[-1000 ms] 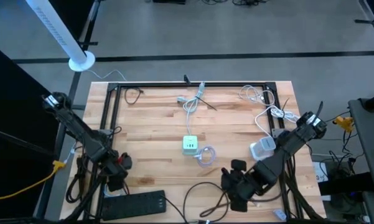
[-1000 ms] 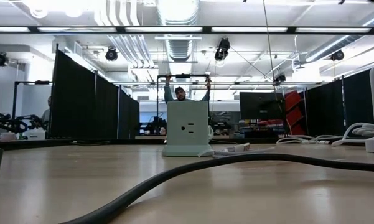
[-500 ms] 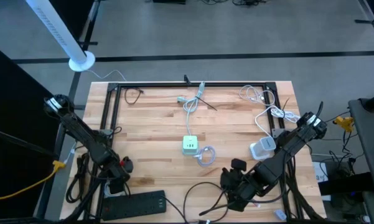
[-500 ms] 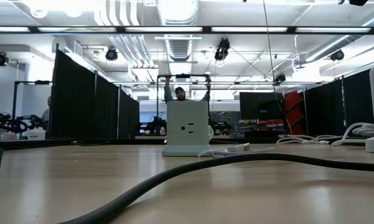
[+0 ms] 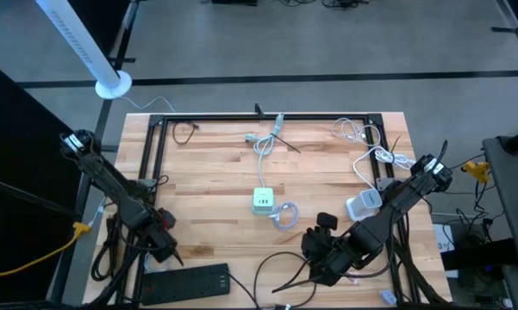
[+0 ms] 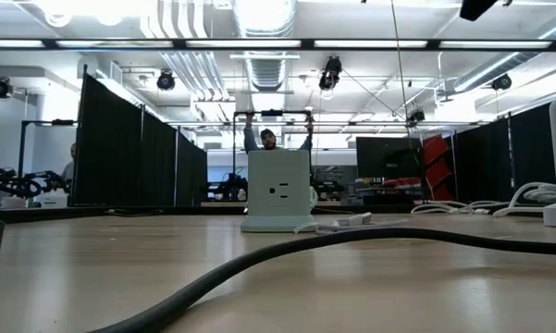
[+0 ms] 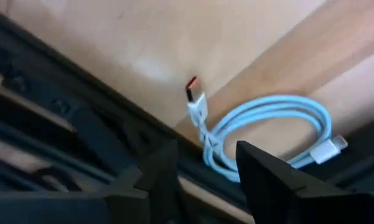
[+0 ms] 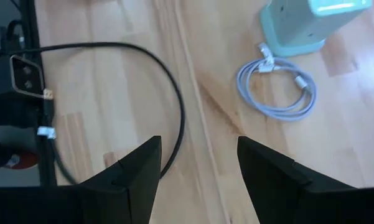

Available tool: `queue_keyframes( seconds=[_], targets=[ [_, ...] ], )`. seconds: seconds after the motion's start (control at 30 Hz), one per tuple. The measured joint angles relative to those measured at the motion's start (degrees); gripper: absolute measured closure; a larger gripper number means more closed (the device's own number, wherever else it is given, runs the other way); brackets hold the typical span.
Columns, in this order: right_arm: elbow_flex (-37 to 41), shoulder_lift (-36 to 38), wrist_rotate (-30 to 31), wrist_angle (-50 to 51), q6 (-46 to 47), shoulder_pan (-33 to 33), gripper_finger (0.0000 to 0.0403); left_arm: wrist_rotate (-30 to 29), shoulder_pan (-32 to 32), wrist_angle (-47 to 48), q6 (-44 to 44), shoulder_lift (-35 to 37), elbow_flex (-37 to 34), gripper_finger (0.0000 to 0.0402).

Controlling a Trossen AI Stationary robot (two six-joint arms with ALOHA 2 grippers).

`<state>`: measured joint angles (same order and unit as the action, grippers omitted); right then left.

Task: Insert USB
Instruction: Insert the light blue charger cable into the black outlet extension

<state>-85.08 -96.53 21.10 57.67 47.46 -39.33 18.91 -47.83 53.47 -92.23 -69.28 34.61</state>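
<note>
Wooden worktop (image 5: pixel 207 185) carries the green charger block (image 5: pixel 263 201) at its centre, with the coiled USB cable (image 5: pixel 285 215) just beside it. Left pincer (image 7: pixel 202 171) hangs low over the near-left part of the table, apparently parted and empty. Right pincer (image 8: pixel 196 165) hovers wide over bare boards.

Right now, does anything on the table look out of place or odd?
Nothing looks damaged or spilled. The green charger block stands upright mid-table, with the coiled USB cable loose beside it, not plugged in. Both grippers are empty.
</note>
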Motion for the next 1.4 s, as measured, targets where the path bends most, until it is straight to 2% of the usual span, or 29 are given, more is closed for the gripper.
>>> queue_keyframes(
  seconds=[0.37,0.43,0.53,0.67,0.77,0.9,1.03,1.13,1.23,1.33,1.4],
  targets=[
    [0.0,0.0,0.0,-0.1,0.5,-0.1,0.0208,0.8,0.1,-13.3,-5.4,0.2,-10.1,0.0292],
    [0.0,0.0,0.0,-0.2,0.5,-0.1,0.0208,1.3,0.1,-15.0,-5.4,0.2,-10.2,0.0316],
    [0.0,0.0,0.0,-0.2,-0.3,-0.1,0.0208,0.6,0.0,-15.9,-4.5,0.1,-9.2,0.0379],
    [0.0,0.0,1.1,-0.3,-1.9,0.0,0.0208,-5.2,0.1,-16.9,-4.4,0.3,-5.9,0.0384],
    [0.0,0.3,4.9,-0.3,-3.4,0.2,0.0208,-15.3,0.4,-15.1,-4.4,0.8,-2.6,0.0384],
    [0.0,1.2,12.7,-0.6,-4.2,1.3,0.0208,-34.2,1.0,-11.3,-0.2,2.5,3.0,0.0384],
    [0.0,1.4,16.6,-4.3,-7.6,4.2,0.0208,-57.3,1.4,-11.0,11.9,5.3,9.3,0.0384],
    [0.0,1.4,16.6,-10.9,-14.9,7.0,0.0208,-70.5,2.6,-10.8,23.9,6.9,13.2,0.0384],
    [0.0,1.4,16.5,-19.6,-24.3,10.7,0.0208,-77.9,4.8,-10.8,36.6,8.4,16.9,0.0384],
    [0.0,1.4,15.4,-29.7,-34.5,14.7,0.0208,-80.7,7.4,-11.0,45.3,9.2,19.8,0.0384],
    [0.0,1.4,12.6,-36.2,-40.4,17.4,0.0208,-81.6,8.8,-12.4,50.9,10.1,21.4,0.0384]
  ],
)
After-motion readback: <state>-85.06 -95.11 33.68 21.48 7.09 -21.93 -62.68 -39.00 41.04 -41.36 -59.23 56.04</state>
